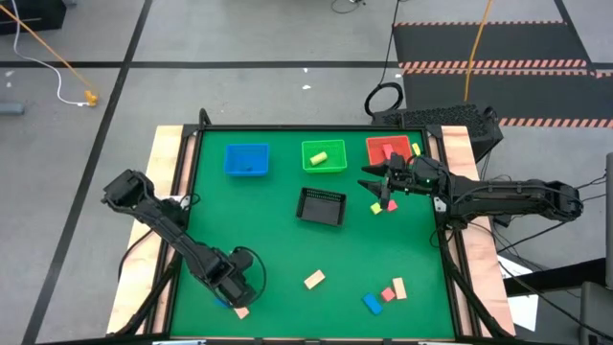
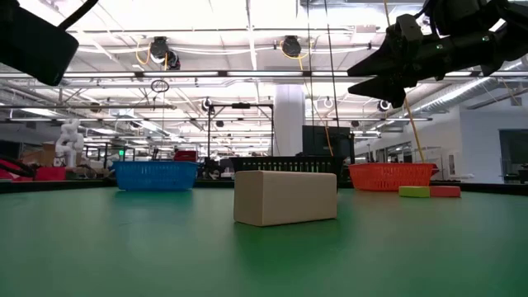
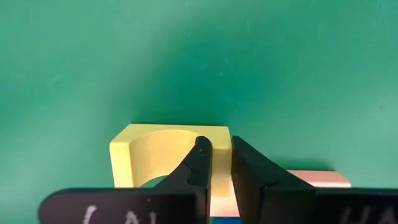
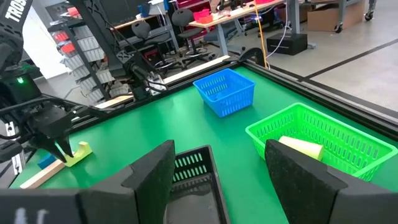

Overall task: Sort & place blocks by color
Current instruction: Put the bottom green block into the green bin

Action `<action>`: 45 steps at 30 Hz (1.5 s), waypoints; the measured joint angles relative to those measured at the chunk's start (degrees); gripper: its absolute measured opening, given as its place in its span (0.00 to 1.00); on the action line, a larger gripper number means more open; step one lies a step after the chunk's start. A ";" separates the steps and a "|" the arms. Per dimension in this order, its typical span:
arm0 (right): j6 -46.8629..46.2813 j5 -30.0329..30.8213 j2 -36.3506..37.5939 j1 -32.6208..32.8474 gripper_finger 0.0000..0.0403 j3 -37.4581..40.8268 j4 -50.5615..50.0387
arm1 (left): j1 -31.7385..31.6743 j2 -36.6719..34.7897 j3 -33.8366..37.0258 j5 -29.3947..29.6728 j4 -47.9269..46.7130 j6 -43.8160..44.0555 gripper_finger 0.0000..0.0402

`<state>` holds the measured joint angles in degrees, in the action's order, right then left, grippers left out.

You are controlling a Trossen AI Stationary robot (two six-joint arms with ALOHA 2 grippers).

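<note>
Blocks lay scattered over the green table [image 1: 287,259] in the high view: a tan bar [image 1: 314,279] near the middle front, a blue block [image 1: 372,304], a red block [image 1: 388,294] and another tan bar [image 1: 399,287] clustered at the front right, and a red and a yellow piece by the right arm; the blue tray [image 1: 246,160], green tray [image 1: 324,155] and red tray [image 1: 388,149] stood in a row at the far edge, with the black mesh tray [image 1: 321,206] in front of them. The left gripper [image 1: 233,292] was down at the front left corner, over a small pile there. The right gripper [image 1: 379,182] hung just in front of the red tray. In the low view that right gripper [image 2: 388,78] was raised well above the table, and the tan bar [image 2: 285,197] stood closest to the camera. The left wrist view showed the left fingers [image 3: 199,165] closed on the wall of a yellow arch block [image 3: 155,152], with a tan bar [image 3: 317,179] touching it and a sliver of blue beneath. The right wrist view showed the right jaws standing wide and empty above the mesh tray [image 4: 193,163], the green tray [image 4: 323,140] already holding a yellow cylinder [image 4: 301,146]. The step in hand looked like the grasp of the yellow arch; the next move would call for a clean lift, free of its neighbours, and a carry to the green tray.
</note>
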<state>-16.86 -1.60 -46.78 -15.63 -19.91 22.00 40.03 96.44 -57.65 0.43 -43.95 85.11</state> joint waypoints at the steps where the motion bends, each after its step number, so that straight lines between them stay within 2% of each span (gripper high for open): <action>1: 0.00 0.01 0.00 0.00 0.60 -0.01 0.00 | -0.33 0.04 0.02 0.12 -0.12 0.04 0.09; 10: 0.00 0.00 0.00 0.01 0.60 -0.01 -0.02 | -4.24 0.23 -0.92 1.92 0.05 -3.39 0.09; 16: 0.00 -0.01 0.02 -0.01 0.60 -0.01 0.00 | -8.79 0.51 -3.67 8.67 0.97 -10.93 0.09; 24: 0.00 0.00 0.00 0.01 0.60 -0.01 0.00 | -16.74 0.46 -11.65 19.40 3.82 -28.93 0.09; 32: 0.00 0.00 0.00 0.01 0.60 -0.01 -0.01 | -26.05 0.33 -15.08 28.23 19.35 -55.09 0.09; 37: 0.00 0.01 0.00 0.01 0.60 -0.01 -0.01 | -34.77 0.35 -15.08 29.10 29.40 -64.57 0.09; 40: 0.00 -0.01 0.00 0.01 0.60 -0.01 -0.02 | -39.87 0.35 -15.08 27.70 35.62 -68.30 0.09; 45: 0.00 0.00 0.00 0.00 0.60 -0.01 0.00 | -47.24 2.31 -15.07 23.03 39.88 -66.24 0.09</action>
<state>-16.86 -1.59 -46.78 -15.63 -19.92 21.99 -7.21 98.75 -72.72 23.46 -4.07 18.88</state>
